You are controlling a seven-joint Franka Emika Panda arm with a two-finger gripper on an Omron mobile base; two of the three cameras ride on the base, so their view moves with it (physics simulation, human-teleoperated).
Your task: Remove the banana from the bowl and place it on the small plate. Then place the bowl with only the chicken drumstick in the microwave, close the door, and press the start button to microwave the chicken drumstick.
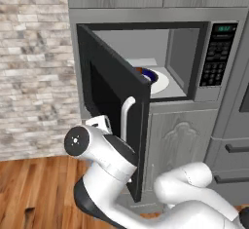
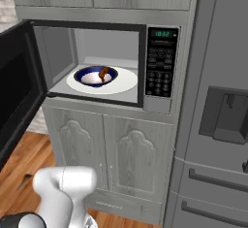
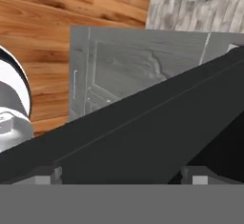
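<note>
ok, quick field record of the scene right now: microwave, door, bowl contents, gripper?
microwave: built in under grey cabinets, display lit
door: open, swung left
bowl: inside, on the white turntable
chicken drumstick: in the bowl
gripper: open, holding nothing, close against the dark door
start button: not yet pressed, door open

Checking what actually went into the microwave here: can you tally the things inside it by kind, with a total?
Bowl, blue rim, white inside: 1
Chicken drumstick, lying in the bowl: 1
Glass turntable disc under the bowl: 1
Total: 3
The microwave door stands open.
</note>
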